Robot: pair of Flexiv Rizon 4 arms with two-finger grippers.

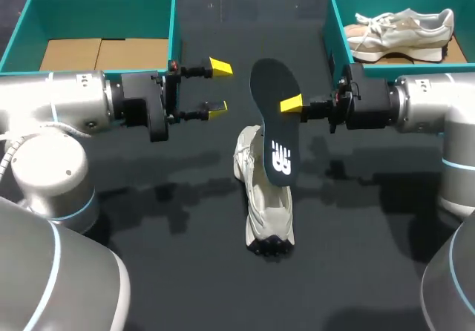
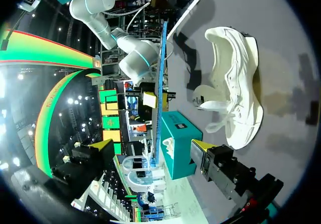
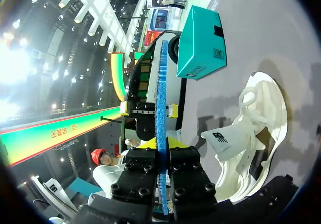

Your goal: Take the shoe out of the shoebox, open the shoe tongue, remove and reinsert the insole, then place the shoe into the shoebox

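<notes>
A white shoe (image 1: 267, 201) lies on the dark table between the two arms, toe toward the back, its tongue pulled open. Above it hangs the dark insole (image 1: 272, 134), about flat, with my right gripper (image 1: 291, 105) shut on its side. In the right wrist view the insole (image 3: 161, 83) runs as a thin blue line between the fingers of my right gripper (image 3: 161, 144), with the shoe (image 3: 258, 128) beside it. My left gripper (image 1: 216, 87) stands open a little to the left of the insole, holding nothing. In the left wrist view the insole (image 2: 161, 83) is ahead of my left gripper (image 2: 150, 148), and the shoe (image 2: 236, 91) lies off to one side.
A teal shoebox (image 1: 175, 27) with only cardboard in it stands at the back left. A second teal box (image 1: 332, 30) at the back right holds another pale shoe (image 1: 401, 28). It also shows as the teal box (image 2: 180, 143) beyond the insole in the left wrist view.
</notes>
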